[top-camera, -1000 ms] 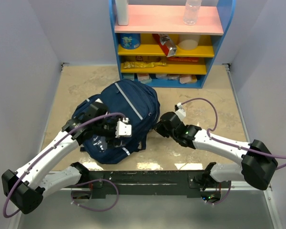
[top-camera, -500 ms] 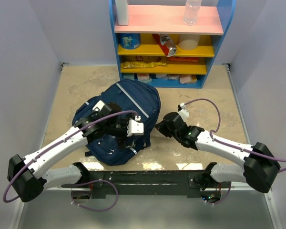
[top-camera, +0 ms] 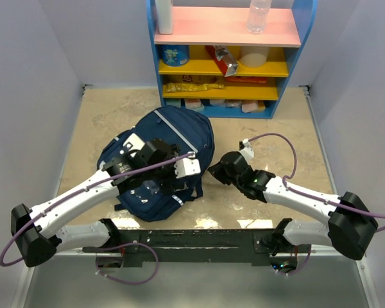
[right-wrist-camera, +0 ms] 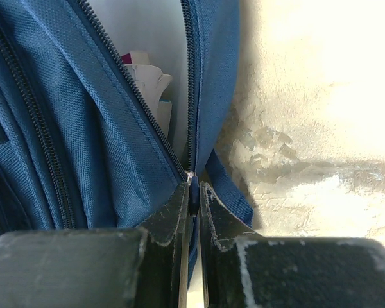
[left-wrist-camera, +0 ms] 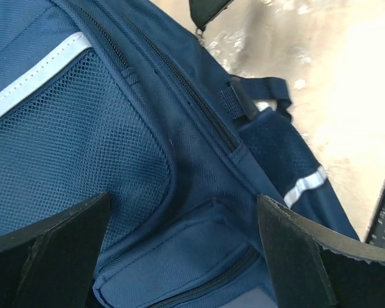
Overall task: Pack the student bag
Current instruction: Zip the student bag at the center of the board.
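One left arm (top-camera: 70, 202) reaches from the near-left corner across the bench (top-camera: 102, 109), with a bare strip of bench between it and the left wall. Its tool (left-wrist-camera: 183, 202) hangs over the front of the single student bag (top-camera: 179, 131) with both fingers (left-wrist-camera: 58, 250) spread wide and nothing between them but the bag's mesh pocket (left-wrist-camera: 77, 154) below.

The bag lies flat, left of the bench's centre. Its near edge is close to the black rail (top-camera: 199, 239) that carries the arms. Its far end reaches the foot of the one shelf unit (top-camera: 305, 58) at the back, with no band of bare bench between them. Two things stand on the shelf's pink top board: a white container (top-camera: 165, 16) and a clear bottle (top-camera: 258, 16).

At the bag's right edge, the right tool (right-wrist-camera: 194, 192) is nipped narrow on the bag's zip, just where the two rows of teeth meet. The zip gapes above it, and pale items (right-wrist-camera: 147, 80) show inside. The right arm (top-camera: 301, 199) stretches back to the near-right corner. Beyond it the bench is bare up to the right wall.
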`<action>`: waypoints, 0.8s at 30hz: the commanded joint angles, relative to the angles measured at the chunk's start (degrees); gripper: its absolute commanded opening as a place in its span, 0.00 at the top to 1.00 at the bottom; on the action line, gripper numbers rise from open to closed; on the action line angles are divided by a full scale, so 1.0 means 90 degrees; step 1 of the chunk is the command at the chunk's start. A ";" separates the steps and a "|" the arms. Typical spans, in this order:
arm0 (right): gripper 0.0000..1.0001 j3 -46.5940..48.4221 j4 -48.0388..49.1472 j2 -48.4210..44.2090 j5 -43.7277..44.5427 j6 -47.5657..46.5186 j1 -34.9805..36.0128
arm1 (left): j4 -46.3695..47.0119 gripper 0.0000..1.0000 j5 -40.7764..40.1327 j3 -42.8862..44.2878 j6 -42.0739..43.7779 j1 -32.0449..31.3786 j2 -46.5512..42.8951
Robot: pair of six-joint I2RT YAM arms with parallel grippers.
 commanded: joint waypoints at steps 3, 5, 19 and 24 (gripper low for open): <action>1.00 -0.0066 0.0082 -0.0195 -0.0109 -0.0073 0.0018 | 0.0245 0.00 -0.1711 -0.0104 -0.0652 -0.0493 0.0075; 1.00 -0.0076 0.0063 -0.0205 -0.0148 -0.0102 0.0008 | 0.0196 0.00 -0.1751 -0.0269 -0.0633 -0.0542 0.0163; 1.00 0.0070 -0.0025 -0.0284 0.0153 -0.0385 -0.0002 | -0.0028 0.07 -0.0346 -0.1919 0.0205 -0.0650 -0.0168; 1.00 0.0411 0.0063 0.0117 0.0135 -0.0697 -0.0285 | -0.0292 0.09 -0.0023 -0.2408 0.0860 -0.0923 -0.0461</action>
